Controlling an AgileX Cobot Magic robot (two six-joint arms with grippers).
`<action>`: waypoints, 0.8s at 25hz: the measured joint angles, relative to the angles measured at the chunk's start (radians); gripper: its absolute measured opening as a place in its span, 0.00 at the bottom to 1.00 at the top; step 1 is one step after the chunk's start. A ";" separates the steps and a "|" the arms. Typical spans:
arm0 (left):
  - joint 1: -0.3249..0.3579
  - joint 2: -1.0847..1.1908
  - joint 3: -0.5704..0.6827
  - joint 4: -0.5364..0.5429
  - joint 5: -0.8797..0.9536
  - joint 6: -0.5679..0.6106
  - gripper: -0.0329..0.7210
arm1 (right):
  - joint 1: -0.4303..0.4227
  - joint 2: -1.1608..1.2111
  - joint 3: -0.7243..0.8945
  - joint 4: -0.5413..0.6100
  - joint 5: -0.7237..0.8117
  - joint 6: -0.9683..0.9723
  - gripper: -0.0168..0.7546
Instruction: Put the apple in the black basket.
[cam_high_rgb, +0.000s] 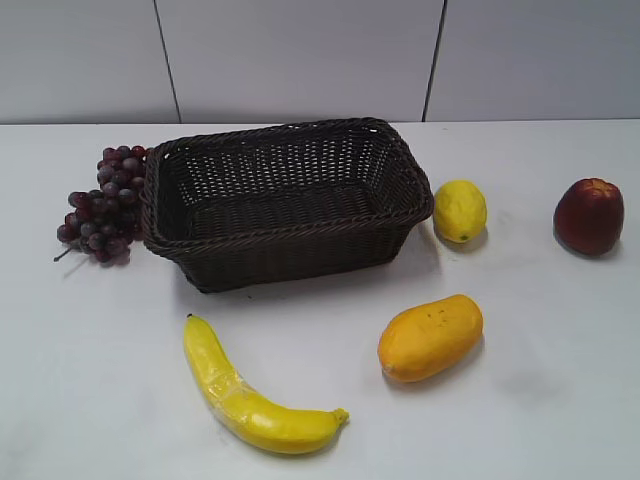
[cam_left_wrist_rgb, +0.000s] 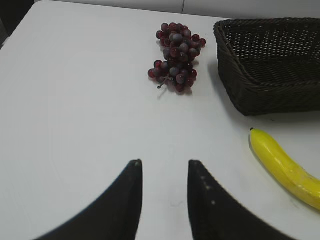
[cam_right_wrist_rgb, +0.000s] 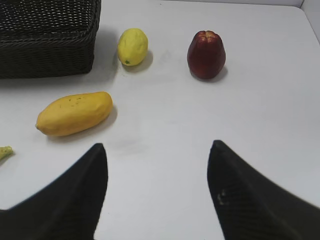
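Note:
The dark red apple (cam_high_rgb: 589, 215) stands on the white table at the far right, and it also shows in the right wrist view (cam_right_wrist_rgb: 206, 54). The black basket (cam_high_rgb: 285, 200) sits empty at the table's middle back; its corner shows in the left wrist view (cam_left_wrist_rgb: 270, 70) and the right wrist view (cam_right_wrist_rgb: 47, 37). My right gripper (cam_right_wrist_rgb: 159, 150) is open and empty, hovering over bare table well short of the apple. My left gripper (cam_left_wrist_rgb: 164, 166) is open and empty, over bare table short of the grapes. Neither gripper shows in the exterior view.
A bunch of dark grapes (cam_high_rgb: 105, 205) lies against the basket's left side. A lemon (cam_high_rgb: 460, 210) sits just right of the basket. An orange-yellow mango (cam_high_rgb: 430, 337) and a banana (cam_high_rgb: 250, 395) lie in front.

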 joint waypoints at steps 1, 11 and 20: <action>0.000 0.000 0.000 0.000 0.000 0.000 0.35 | 0.000 0.000 0.000 0.000 0.000 0.000 0.64; 0.000 0.000 0.000 0.000 0.000 0.000 0.35 | 0.000 0.000 0.000 0.000 0.000 0.000 0.64; 0.000 0.000 0.000 0.000 0.000 0.000 0.35 | 0.000 0.000 0.000 -0.018 -0.001 0.020 0.64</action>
